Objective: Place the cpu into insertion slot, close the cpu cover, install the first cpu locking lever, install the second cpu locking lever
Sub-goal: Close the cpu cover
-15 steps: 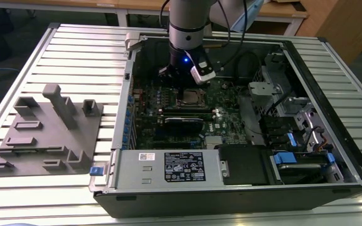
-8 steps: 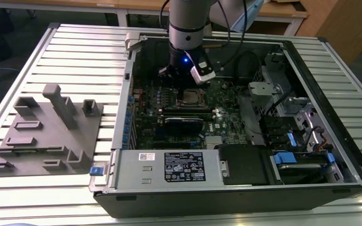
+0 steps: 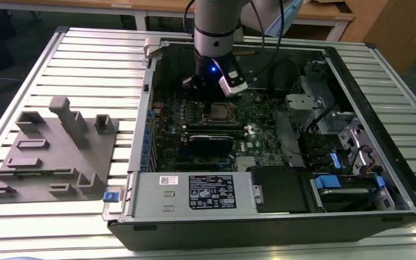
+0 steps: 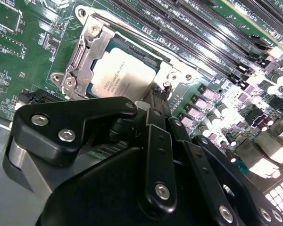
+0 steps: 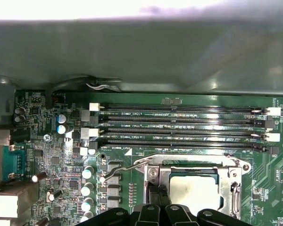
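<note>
The cpu, silvery-beige, lies flat in the insertion slot on the green board. The cpu cover is down over it, framing its top. One thin lever rod runs along the cover's edge beside the memory slots. A second lever angles out from the cover's corner with its hooked end over the board. My gripper hovers at the cover's edge by that corner, fingers together, nothing seen between them.
Long black memory slots lie beside the socket, and the grey case wall stands beyond them. A black module, the power supply and drive cages crowd the case. A grey fixture sits outside it.
</note>
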Motion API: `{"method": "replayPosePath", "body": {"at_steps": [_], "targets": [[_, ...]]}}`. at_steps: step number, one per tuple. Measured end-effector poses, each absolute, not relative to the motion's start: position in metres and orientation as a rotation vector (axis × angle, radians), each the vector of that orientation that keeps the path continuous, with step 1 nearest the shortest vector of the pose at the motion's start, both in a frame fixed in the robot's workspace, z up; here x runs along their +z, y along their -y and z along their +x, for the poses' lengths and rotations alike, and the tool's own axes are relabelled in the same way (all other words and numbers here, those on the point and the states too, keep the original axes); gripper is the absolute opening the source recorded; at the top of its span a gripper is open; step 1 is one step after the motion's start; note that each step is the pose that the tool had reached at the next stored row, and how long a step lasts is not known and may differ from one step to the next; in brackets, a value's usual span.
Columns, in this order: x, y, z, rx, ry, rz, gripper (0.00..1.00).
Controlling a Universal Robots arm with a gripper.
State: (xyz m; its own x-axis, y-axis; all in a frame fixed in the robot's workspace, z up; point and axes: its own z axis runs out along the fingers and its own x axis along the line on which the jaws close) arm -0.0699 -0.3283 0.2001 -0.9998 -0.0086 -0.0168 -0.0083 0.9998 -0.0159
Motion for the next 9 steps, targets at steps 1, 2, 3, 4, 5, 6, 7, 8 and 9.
{"method": "replayPosePath", "body": {"at_steps": [1,2,3,4,5,6,7,8,9], "targets": [[0.2007,0.3282,-0.0699,-0.024,-3.124,-0.013,0.11],[0.2015,0.3282,-0.0699,-0.024,-3.124,-0.013,0.11],[0.2024,0.3283,-0.0700,-0.026,-3.125,-0.013,0.11],[0.2029,0.3283,-0.0700,-0.026,-3.125,-0.013,0.11],[0.2029,0.3283,-0.0699,-0.025,-3.125,-0.013,0.11],[0.2029,0.3283,-0.0699,-0.025,-3.125,-0.013,0.11],[0.2030,0.3283,-0.0700,-0.025,-3.125,-0.013,0.11],[0.2032,0.3284,-0.0700,-0.026,-3.125,-0.013,0.11],[0.2032,0.3284,-0.0700,-0.026,-3.125,-0.013,0.11]]}}
